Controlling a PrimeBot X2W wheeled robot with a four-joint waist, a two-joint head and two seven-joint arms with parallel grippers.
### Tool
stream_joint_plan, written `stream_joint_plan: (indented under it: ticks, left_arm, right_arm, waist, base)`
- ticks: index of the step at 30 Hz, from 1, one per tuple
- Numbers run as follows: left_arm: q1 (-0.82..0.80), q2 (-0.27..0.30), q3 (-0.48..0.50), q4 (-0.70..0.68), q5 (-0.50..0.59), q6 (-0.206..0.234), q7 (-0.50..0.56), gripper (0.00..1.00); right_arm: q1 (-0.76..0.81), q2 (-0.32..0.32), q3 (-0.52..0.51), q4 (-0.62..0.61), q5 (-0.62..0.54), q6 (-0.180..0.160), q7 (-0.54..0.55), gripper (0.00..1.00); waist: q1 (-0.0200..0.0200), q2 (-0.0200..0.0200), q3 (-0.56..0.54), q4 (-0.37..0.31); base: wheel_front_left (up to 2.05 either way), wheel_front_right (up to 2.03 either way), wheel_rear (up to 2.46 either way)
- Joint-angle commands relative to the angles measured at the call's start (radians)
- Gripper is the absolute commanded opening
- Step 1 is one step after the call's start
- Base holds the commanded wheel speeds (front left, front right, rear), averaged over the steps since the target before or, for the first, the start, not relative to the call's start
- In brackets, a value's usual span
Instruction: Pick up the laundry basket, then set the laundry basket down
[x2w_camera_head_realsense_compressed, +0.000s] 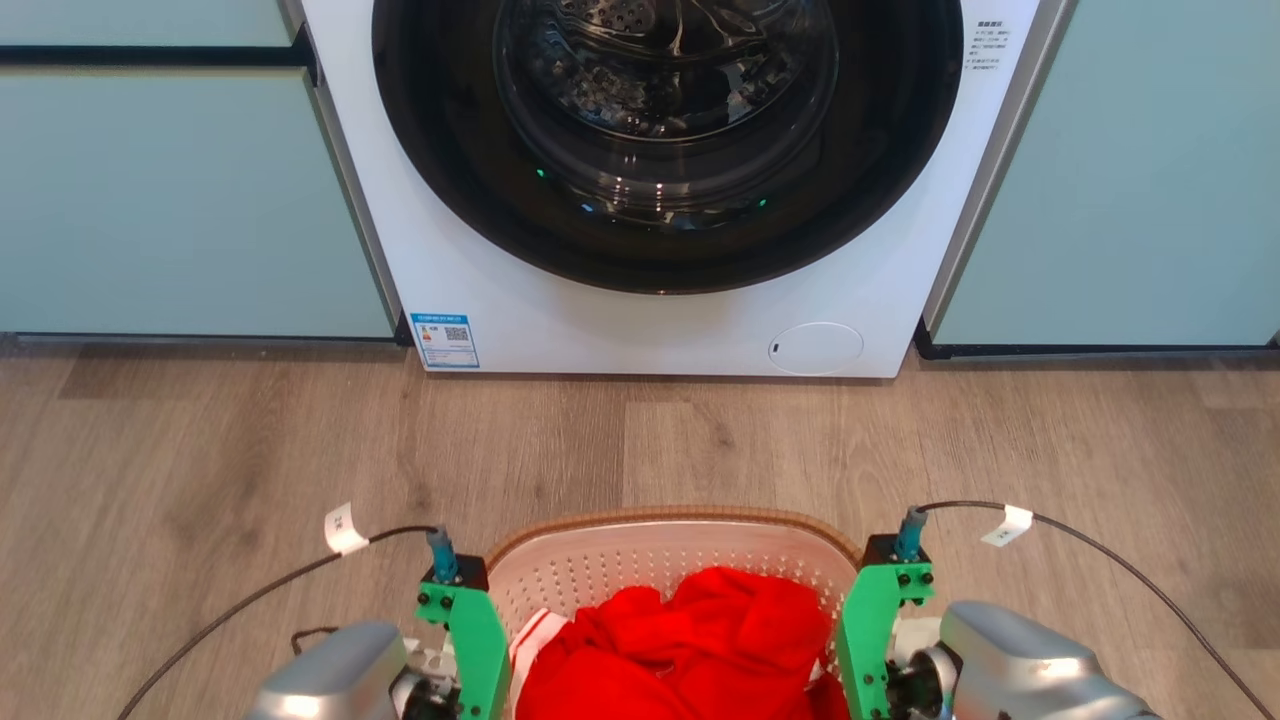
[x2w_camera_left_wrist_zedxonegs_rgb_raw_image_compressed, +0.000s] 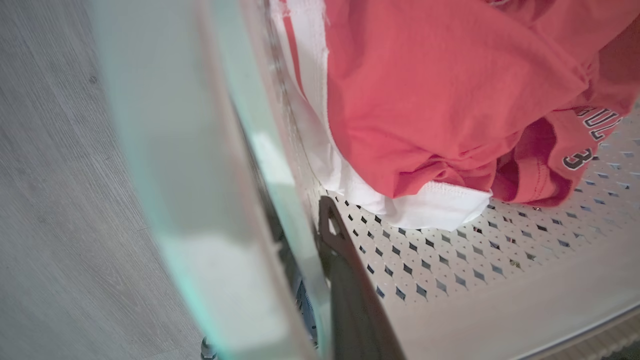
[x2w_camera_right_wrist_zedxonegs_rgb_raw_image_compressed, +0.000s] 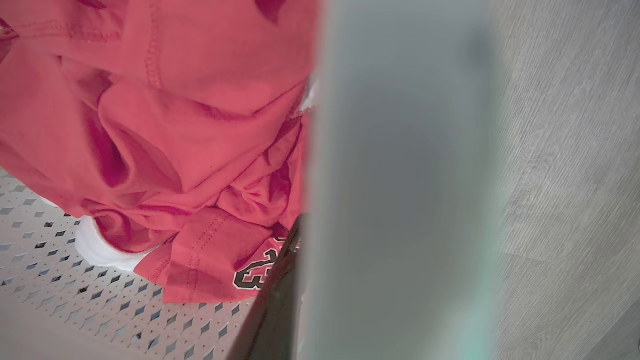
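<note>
Left tool (x2w_camera_head_realsense_compressed: 465, 625) and right tool (x2w_camera_head_realsense_compressed: 878, 620) are set low, fingers pointing down, flanking the basket (x2w_camera_head_realsense_compressed: 660, 523) on the floor (x2w_camera_head_realsense_compressed: 200, 450) before the washer (x2w_camera_head_realsense_compressed: 620, 320). Each wrist view shows one dark finger (x2w_camera_left_wrist_zedxonegs_rgb_raw_image_compressed: 345, 270) (x2w_camera_right_wrist_zedxonegs_rgb_raw_image_compressed: 272, 310) inside the basket wall beside red clothing (x2w_camera_head_realsense_compressed: 690, 640). The other finger is hidden, so grip width cannot be told.
</note>
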Motion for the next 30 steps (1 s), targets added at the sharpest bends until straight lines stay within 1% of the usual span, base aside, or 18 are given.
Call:
stream_joint_plan:
  ticks: [1, 30]
  left_arm:
    - [-0.047, -0.001, 0.004, -0.036, -0.001, -0.017, 0.012, 0.0]
    - [-0.048, -0.006, 0.003, -0.025, -0.015, -0.017, 0.006, 0.0]
  right_arm:
    - [-0.058, 0.022, 0.005, -0.037, 0.002, 0.015, -0.024, 0.0]
    - [-0.069, 0.022, 0.041, -0.029, 0.036, 0.015, -0.036, 0.0]
  waist:
    - [0.0, -0.0001, 0.0, 0.0]
    - [0.0, -0.0001, -0.006, -0.005]
  base:
    - [0.0, 0.0, 0.0]
    - [0.0, 0.0, 0.0]
